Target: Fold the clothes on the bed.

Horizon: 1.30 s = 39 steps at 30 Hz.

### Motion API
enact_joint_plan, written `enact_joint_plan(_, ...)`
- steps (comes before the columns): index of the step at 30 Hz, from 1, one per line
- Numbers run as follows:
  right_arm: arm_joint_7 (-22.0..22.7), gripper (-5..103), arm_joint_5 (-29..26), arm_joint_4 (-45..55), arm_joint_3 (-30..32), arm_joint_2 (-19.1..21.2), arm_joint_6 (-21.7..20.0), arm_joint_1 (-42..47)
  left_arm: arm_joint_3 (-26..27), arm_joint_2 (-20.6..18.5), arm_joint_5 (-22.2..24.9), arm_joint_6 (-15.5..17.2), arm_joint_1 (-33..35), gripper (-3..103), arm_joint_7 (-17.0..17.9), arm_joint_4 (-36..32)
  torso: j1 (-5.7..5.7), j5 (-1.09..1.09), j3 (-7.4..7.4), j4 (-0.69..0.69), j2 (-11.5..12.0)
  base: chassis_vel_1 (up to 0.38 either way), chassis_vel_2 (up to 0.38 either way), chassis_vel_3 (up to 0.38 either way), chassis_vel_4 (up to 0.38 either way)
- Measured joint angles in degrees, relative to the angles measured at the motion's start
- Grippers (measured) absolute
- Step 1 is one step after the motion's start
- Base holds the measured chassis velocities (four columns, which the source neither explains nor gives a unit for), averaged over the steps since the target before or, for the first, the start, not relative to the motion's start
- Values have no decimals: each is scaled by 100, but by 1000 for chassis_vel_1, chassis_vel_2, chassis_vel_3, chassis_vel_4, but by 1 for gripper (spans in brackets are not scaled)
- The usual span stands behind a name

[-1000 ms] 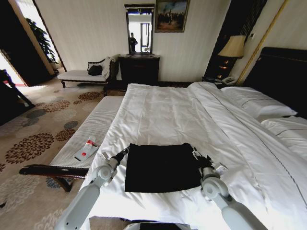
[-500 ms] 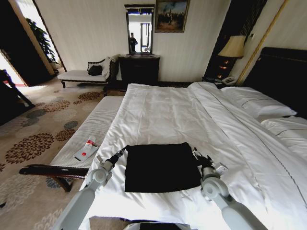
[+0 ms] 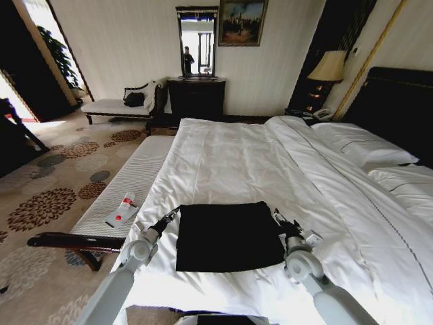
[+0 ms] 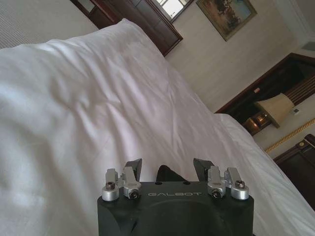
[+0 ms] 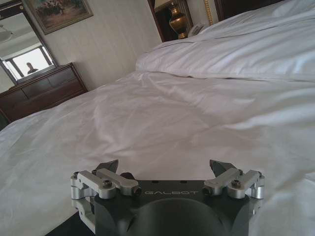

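Note:
The clothes (image 3: 226,235), a black T-shirt folded into a flat rectangle, lie near the front edge of the white bed (image 3: 237,156). My left gripper (image 3: 170,217) sits open just off the shirt's far left corner. In the left wrist view the left gripper (image 4: 168,166) has its jaws spread, and a small peak of black fabric (image 4: 169,174) shows between them. My right gripper (image 3: 276,217) rests open at the shirt's far right corner. The right wrist view shows the right gripper (image 5: 164,169) with its jaws wide apart over white sheet (image 5: 187,118).
A white-cushioned bench (image 3: 128,183) runs along the bed's left side, and a red-and-white tube (image 3: 122,208) lies on it. Pillows (image 3: 358,145) lie at the right by the dark headboard. Patterned carpet (image 3: 54,196) spreads to the left.
My left arm has drawn back a little toward me and to the left, away from the shirt's corner. The right arm and the shirt have barely moved.

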State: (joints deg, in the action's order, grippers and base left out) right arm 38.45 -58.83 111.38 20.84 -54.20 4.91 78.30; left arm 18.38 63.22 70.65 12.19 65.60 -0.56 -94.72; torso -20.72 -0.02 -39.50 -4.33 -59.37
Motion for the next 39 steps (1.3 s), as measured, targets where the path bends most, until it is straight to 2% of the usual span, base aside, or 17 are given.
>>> enact_joint_plan(1, 2, 100, -4, -12, -22, 0, -2, -38, -89, -5, -2, 0, -54, 64, -7, 54, 0, 0, 0, 1, 0, 0, 0, 0, 0)
enact_joint_plan(2, 2, 100, -4, -12, -22, 0, -2, -38, -89, -5, -2, 0, -54, 64, -7, 54, 0, 0, 0, 1, 0, 0, 0, 0, 0)
enact_joint_plan(5, 16, 100, -21, -34, -68, 0, -16, -110, -357, 12, -44, -15, -222, 81, -12, 227, 0, -1, 0, 0, 0, 0, 0, 0, 0)
enact_joint_plan(7, 22, 100, -30, -34, -72, 3, -22, -121, -444, 33, -61, -31, -287, 81, -12, 292, 0, -1, 0, 0, 0, 0, 0, 0, 0)
enact_joint_plan(10, 34, 100, -51, -35, -62, 30, -28, -127, -607, 99, -122, -64, -417, 98, -20, 427, 0, -1, 0, -1, 0, 0, 0, 0, 0)
enact_joint_plan(13, 38, 100, -66, -40, -45, 45, -28, -128, -682, 136, -164, -85, -468, 96, -39, 485, 0, -1, 0, 0, 0, 0, 0, 0, 0)
enact_joint_plan(16, 44, 100, -98, -82, -35, 72, -34, -177, -786, 207, -242, -122, -540, 80, -87, 557, 0, -1, 0, -1, 0, 0, 0, 0, 0)
enact_joint_plan(17, 44, 100, -98, -82, -35, 72, -34, -177, -786, 207, -242, -122, -540, 80, -87, 557, 0, -1, 0, -1, 0, 0, 0, 0, 0)
enact_joint_plan(21, 81, 100, -197, -208, -107, 84, -87, -430, -839, 247, -260, -148, -609, 58, -114, 616, 0, -1, 0, 0, 0, 0, 0, 0, 0)
enact_joint_plan(24, 106, 100, -244, -318, -168, 87, -129, -587, -836, 247, -260, -162, -619, 53, -121, 629, 0, 0, 0, 0, 0, 0, 0, 0, 0)
enact_joint_plan(27, 117, 100, -315, -490, -255, 100, -188, -821, -797, 245, -257, -186, -620, 36, -135, 644, 0, -1, 0, 0, 0, 0, 0, 0, 0)
enact_joint_plan(28, 117, 100, -315, -490, -255, 100, -188, -821, -797, 245, -257, -186, -620, 36, -135, 644, 0, -1, 0, 0, 0, 0, 0, 0, 0)
enact_joint_plan(29, 104, 100, -354, -583, -293, 108, -212, -936, -778, 244, -254, -195, -619, 30, -140, 653, 0, 0, 0, -1, 0, 0, 0, 0, 0)
enact_joint_plan(34, -298, 100, -639, -1224, -509, 177, -270, -1512, -743, 239, -236, -216, -658, 15, -143, 677, 0, 0, -1, 1, 0, 0, 0, 0, 0)
enact_joint_plan(35, -402, 100, -752, -1418, -586, 192, -294, -1669, -737, 237, -226, -217, -676, 15, -144, 676, 0, -1, -1, 0, 0, 0, 0, 0, 0)
enact_joint_plan(37, -646, 100, -1054, -1788, -754, 209, -371, -1949, -723, 224, -203, -217, -711, 4, -143, 677, 0, -1, -1, 0, 0, 0, 0, 0, 0)
enact_joint_plan(39, -769, 100, -1150, -1925, -816, 210, -430, -2040, -715, 215, -192, -218, -722, 2, -141, 676, -1, -1, -1, 0, 0, 0, 0, 0, 0)
